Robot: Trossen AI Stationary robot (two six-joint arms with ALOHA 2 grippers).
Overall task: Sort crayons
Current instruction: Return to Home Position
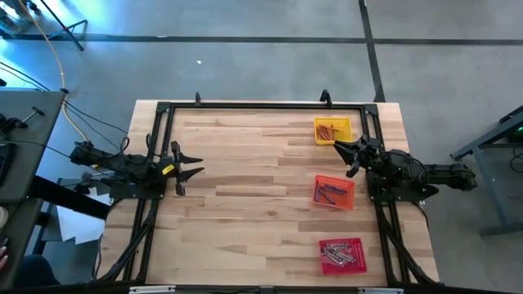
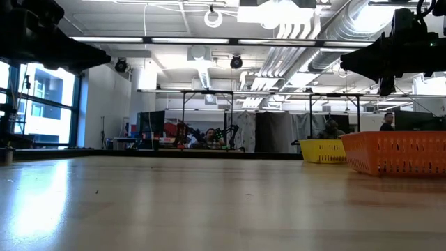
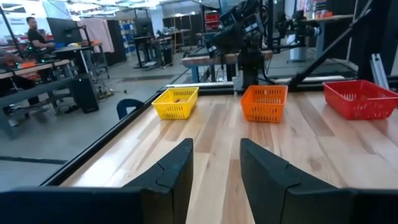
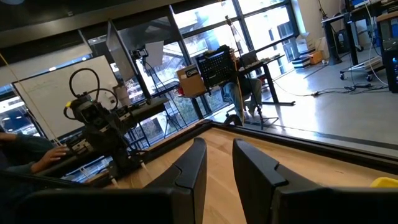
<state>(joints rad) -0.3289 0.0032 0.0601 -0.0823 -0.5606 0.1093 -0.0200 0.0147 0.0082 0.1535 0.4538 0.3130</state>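
Observation:
Three small square mesh trays stand in a row along the table's right side. The yellow tray [image 1: 346, 124], farthest back, holds orange crayons [image 1: 328, 131]. The orange tray [image 1: 347, 184] in the middle holds blue-purple crayons [image 1: 330, 194]. The red tray [image 1: 358, 243], nearest the front, holds grey and reddish crayons [image 1: 336, 254]. My left gripper [image 1: 196, 166] [image 3: 216, 148] hovers level at the table's left side, open and empty, pointing at the trays. My right gripper [image 1: 340, 152] [image 4: 219, 148] hovers open and empty between the yellow and orange trays, pointing left.
A black frame [image 1: 261, 105] runs around the table's far, left and right edges. Bare wood [image 1: 253, 188] spans the middle between the two arms. Beyond the table are workbenches, screens and seated people [image 3: 31, 31].

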